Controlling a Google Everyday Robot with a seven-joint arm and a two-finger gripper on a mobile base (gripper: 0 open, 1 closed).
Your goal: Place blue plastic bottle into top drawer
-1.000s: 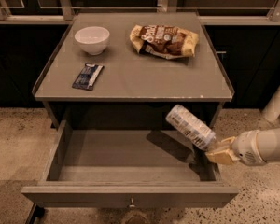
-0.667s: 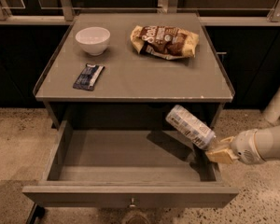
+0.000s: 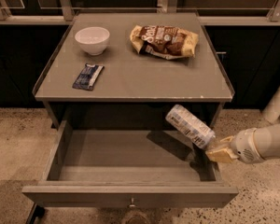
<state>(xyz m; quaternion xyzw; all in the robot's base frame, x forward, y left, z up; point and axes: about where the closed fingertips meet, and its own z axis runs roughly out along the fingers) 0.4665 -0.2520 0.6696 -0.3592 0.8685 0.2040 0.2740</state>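
Note:
The top drawer is pulled open below the table top, and its inside is bare. The blue plastic bottle hangs tilted over the drawer's right side, its free end up and to the left. My gripper reaches in from the right over the drawer's right wall. It is shut on the bottle's lower right end. The bottle casts a shadow on the drawer floor.
On the table top stand a white bowl at the back left, a chip bag at the back right and a small dark blue snack wrapper at the front left. Speckled floor lies around the table.

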